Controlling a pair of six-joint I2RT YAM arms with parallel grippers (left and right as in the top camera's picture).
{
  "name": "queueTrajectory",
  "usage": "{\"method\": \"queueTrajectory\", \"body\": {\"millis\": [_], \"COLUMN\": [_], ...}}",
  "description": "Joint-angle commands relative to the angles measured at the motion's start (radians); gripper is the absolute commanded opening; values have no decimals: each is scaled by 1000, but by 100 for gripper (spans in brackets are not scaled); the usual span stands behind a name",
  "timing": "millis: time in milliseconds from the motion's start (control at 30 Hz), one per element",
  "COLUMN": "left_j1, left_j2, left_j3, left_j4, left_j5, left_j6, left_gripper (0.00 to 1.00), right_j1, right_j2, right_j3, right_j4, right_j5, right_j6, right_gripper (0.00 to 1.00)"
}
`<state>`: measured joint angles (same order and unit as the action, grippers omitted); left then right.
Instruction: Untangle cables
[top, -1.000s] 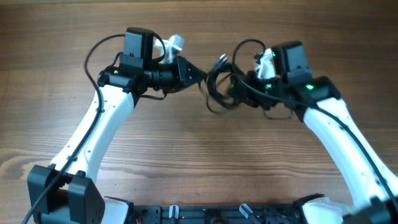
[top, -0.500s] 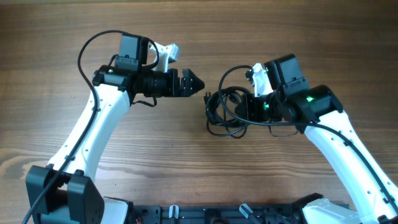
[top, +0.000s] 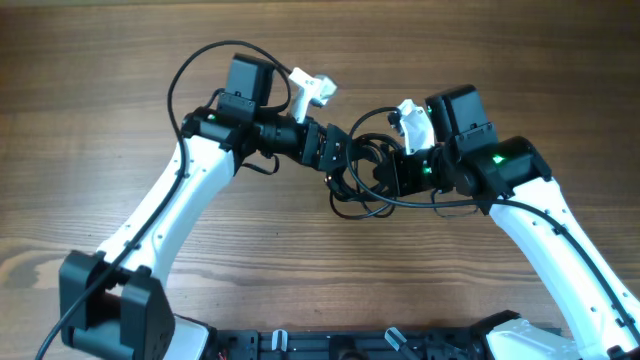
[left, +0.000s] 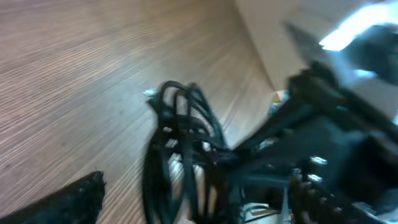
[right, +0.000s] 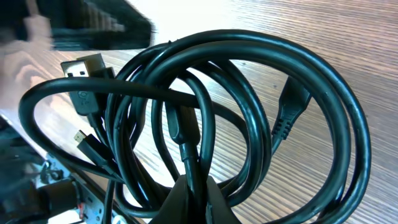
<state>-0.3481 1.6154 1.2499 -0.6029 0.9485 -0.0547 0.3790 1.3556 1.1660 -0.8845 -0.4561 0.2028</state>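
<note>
The cables (top: 358, 180) are one knotted bundle of thin black cords hanging between the two arms at mid table. In the right wrist view the loops (right: 249, 106) fill the frame, with a flat USB plug (right: 84, 65) and a small plug (right: 81, 135) at the left. My right gripper (right: 198, 186) is shut on two strands at the bottom of the bundle, and it shows from above too (top: 392, 172). My left gripper (top: 338, 160) is open and pushed against the bundle's left side. One of its fingers (left: 74, 199) shows left of the blurred cords (left: 180, 143); the other is hidden.
Bare wooden tabletop (top: 300, 270) lies all around. Each arm carries its own thicker black wire, the left one (top: 185, 75) arching over its wrist. A black rail (top: 340, 345) runs along the front edge.
My left gripper opened, pulled back, then swung right up against the bundle. The right gripper moved the bundle slightly toward the front edge and is still moving.
</note>
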Motion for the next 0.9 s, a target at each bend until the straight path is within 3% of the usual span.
{"method": "queueTrajectory", "body": {"millis": [0, 200, 267, 533, 633, 767, 867], "left_j1": [-8, -9, -9, -9, -9, -9, -9], "left_j2": [42, 83, 83, 83, 83, 83, 83], "left_j3": [6, 6, 6, 6, 6, 6, 6], "left_j4": [0, -18, -18, -18, -18, -16, -14], "left_j5": [-69, -89, -91, -114, -114, -144, -226], "left_j6": [-14, -13, -13, -14, -14, -43, -111], "left_gripper": [73, 24, 4, 4, 4, 4, 4], "right_j1": [2, 1, -2, -176, -259, -294, -294], "right_j2": [-5, -5, -5, -106, -146, -147, -152], "right_j3": [10, 10, 10, 11, 11, 11, 11], "right_j4": [48, 96, 105, 135, 79, -93, -79], "right_j5": [-121, -209, -249, -305, -154, 119, 75], "right_j6": [-16, 10, 21, 196, 323, 382, 351], "right_gripper": [4, 4, 4, 4, 4, 4, 4]}}
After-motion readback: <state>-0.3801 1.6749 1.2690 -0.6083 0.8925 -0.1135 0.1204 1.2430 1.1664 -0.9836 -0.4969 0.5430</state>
